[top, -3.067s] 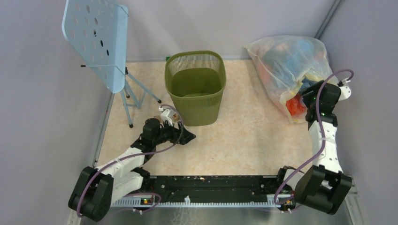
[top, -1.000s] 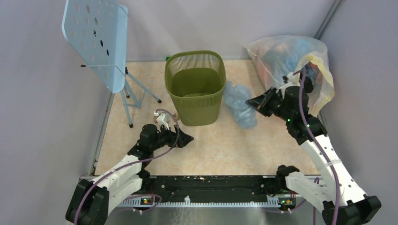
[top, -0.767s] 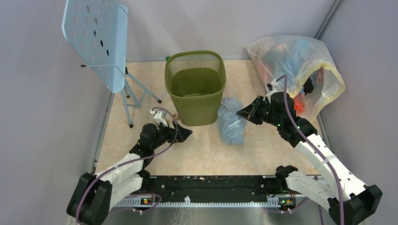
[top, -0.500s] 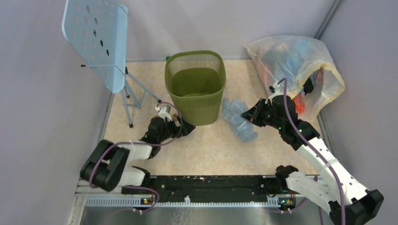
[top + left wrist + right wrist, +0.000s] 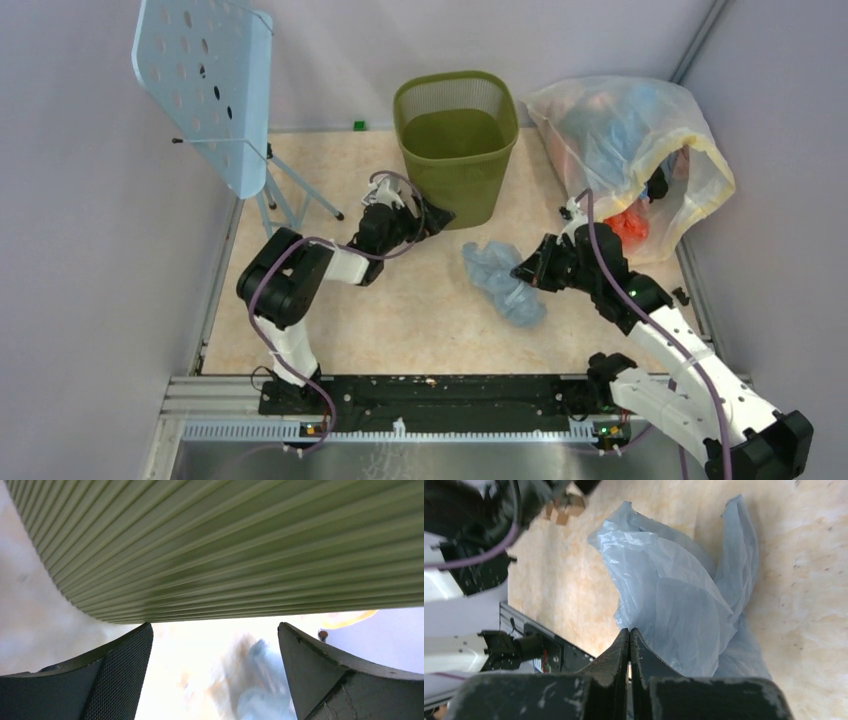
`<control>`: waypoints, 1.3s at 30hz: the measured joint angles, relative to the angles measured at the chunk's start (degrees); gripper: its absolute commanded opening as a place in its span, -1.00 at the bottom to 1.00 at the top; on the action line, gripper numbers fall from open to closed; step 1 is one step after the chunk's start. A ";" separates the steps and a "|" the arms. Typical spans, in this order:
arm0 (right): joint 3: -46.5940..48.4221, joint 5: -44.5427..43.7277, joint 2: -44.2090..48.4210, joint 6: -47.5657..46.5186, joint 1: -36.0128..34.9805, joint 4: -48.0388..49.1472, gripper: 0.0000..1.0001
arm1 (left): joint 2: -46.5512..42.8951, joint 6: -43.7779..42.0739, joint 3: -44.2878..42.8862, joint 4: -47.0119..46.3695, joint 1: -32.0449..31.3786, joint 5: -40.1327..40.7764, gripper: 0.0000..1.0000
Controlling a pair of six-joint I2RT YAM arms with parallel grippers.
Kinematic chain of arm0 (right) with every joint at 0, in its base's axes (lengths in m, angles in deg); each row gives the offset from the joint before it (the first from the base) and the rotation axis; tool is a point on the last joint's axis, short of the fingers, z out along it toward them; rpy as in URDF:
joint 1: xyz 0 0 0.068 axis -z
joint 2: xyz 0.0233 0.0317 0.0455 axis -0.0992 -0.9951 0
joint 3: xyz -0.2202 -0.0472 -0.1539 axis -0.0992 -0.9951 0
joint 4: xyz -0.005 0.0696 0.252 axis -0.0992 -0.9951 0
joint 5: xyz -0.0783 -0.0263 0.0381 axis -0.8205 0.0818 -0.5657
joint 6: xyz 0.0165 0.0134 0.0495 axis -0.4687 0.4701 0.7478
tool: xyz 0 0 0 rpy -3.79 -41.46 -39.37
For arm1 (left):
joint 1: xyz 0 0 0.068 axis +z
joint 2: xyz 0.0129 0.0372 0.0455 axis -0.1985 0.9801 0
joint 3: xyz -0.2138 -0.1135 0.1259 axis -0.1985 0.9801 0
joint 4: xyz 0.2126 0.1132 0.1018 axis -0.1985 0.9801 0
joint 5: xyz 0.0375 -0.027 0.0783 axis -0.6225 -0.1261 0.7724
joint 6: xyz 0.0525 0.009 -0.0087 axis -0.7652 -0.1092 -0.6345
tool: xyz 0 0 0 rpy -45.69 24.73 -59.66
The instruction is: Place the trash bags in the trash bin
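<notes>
The olive-green trash bin (image 5: 457, 135) stands at the back of the floor, near the rear wall. My left gripper (image 5: 436, 216) is open at the bin's lower left side; in the left wrist view its ribbed wall (image 5: 225, 545) fills the top, just beyond my left gripper (image 5: 215, 647), with nothing between the fingers. A pale blue-grey trash bag (image 5: 500, 282) lies crumpled on the floor in front of the bin to its right. My right gripper (image 5: 521, 272) is shut on the bag's right edge. In the right wrist view, the bag (image 5: 674, 595) spreads out from my right gripper (image 5: 629, 630).
A large clear-yellowish sack (image 5: 625, 125) of coloured items sits at the back right, beside the bin. A pale blue perforated stand (image 5: 205, 80) on thin tripod legs (image 5: 290, 205) is at the back left. Grey walls close in three sides; a black rail (image 5: 430, 392) runs along the near edge.
The bin has slid a little further back and to the right, with my left arm stretched after it. My right gripper has drawn the bag slightly nearer.
</notes>
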 measured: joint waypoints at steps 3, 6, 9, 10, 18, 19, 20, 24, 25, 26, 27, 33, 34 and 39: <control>-2.56 3.61 -0.59 0.00 -0.50 2.38 -1.00 | 2.32 -0.24 -5.25 0.94 -0.44 0.02 0.97; -2.80 7.17 -1.75 -0.04 -2.25 6.49 -1.00 | 0.61 -2.16 -5.27 1.20 -0.57 -0.28 0.98; -2.67 11.06 -2.58 -0.20 -3.98 12.04 -1.00 | -3.96 -4.74 -2.45 3.17 -0.57 -1.97 0.98; -2.60 12.04 -2.82 -0.28 -4.20 13.62 -0.89 | -6.27 -5.57 -0.70 4.02 -0.57 -2.75 0.97; 0.44 10.38 -4.74 -4.22 -4.52 15.19 0.23 | -30.18 -12.52 11.65 17.33 -0.83 -8.28 0.97; 0.59 9.01 -4.79 -4.90 -4.52 13.84 0.24 | -33.22 -13.68 12.22 20.37 -0.85 -8.17 0.97; 0.59 7.54 -4.79 -5.51 -4.50 12.39 0.25 | -36.59 -14.91 12.81 23.65 -0.83 -8.00 0.98; 0.17 4.17 -4.52 -7.13 -4.50 7.82 0.44 | -44.70 -17.05 14.62 30.97 -0.83 -7.78 0.97; -0.68 3.76 -4.02 -7.50 -4.50 7.43 0.45 | -45.94 -17.42 14.95 32.54 -0.83 -8.04 0.98; -1.77 3.58 -3.30 -7.67 -4.50 6.99 0.45 | -46.75 -17.66 15.19 33.92 -0.83 -8.52 0.98; -3.10 3.50 -2.45 -7.72 -4.50 6.27 0.45 | -47.17 -17.77 15.30 34.99 -0.85 -9.14 0.97; -11.06 3.56 0.61 -7.54 -4.50 5.53 0.44 | -46.99 -18.01 15.34 39.06 -1.73 -14.93 0.97; -11.98 3.58 0.35 -7.48 -4.50 5.62 0.44 | -46.64 -18.01 15.34 39.23 -1.92 -15.74 0.97; -14.16 3.15 -2.56 -7.23 -4.50 8.46 0.45 | -46.23 -17.97 15.32 41.90 -2.16 -16.48 0.93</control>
